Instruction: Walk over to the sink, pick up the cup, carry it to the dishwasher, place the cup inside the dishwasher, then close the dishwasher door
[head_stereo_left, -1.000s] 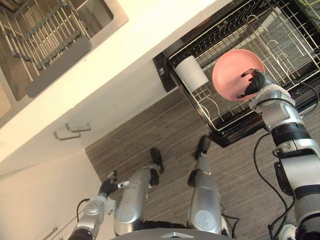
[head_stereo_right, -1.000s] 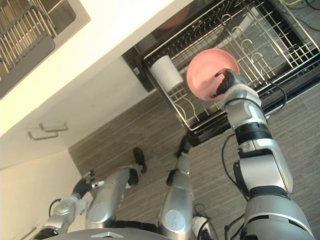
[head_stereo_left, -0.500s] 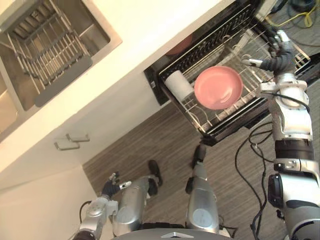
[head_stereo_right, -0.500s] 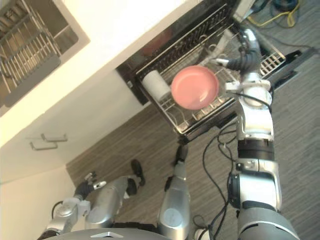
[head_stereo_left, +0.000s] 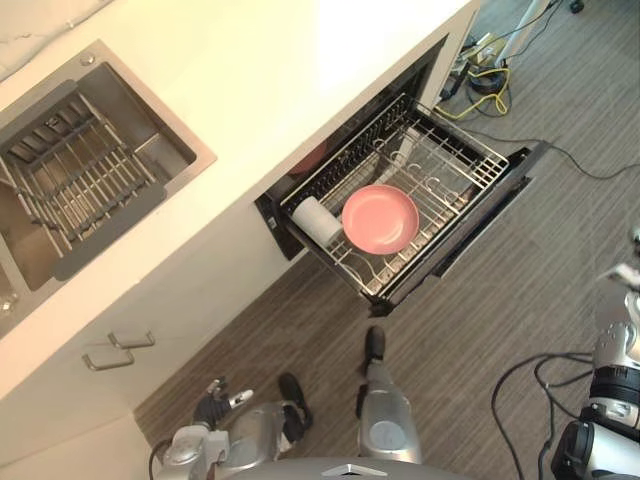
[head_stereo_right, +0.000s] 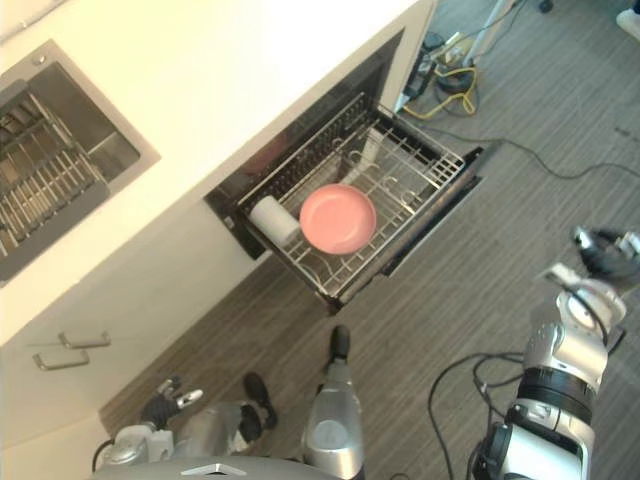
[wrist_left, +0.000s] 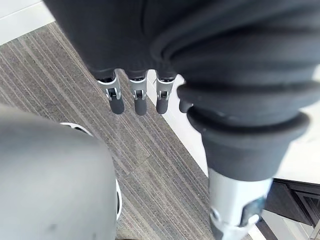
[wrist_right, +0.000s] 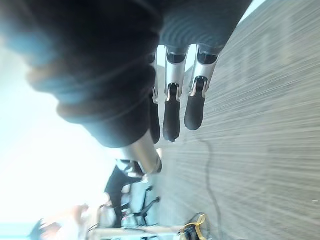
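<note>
Both hands empty, bowl racked, door not yet shut.
Your right hand (wrist_right: 171, 102) sweeps over the floor, well clear of the dishwasher door (head_stereo_left: 482, 214), probably to free its swing. Your left hand (wrist_left: 136, 96) is relaxed. The pink bowl (head_stereo_left: 380, 218) rests in the rack (head_stereo_left: 455, 160) beside a white cup (head_stereo_left: 316, 220).

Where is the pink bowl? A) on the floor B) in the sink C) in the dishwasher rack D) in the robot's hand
C: the pink bowl lies in the pulled-out dishwasher rack, beside the white cup.
</note>
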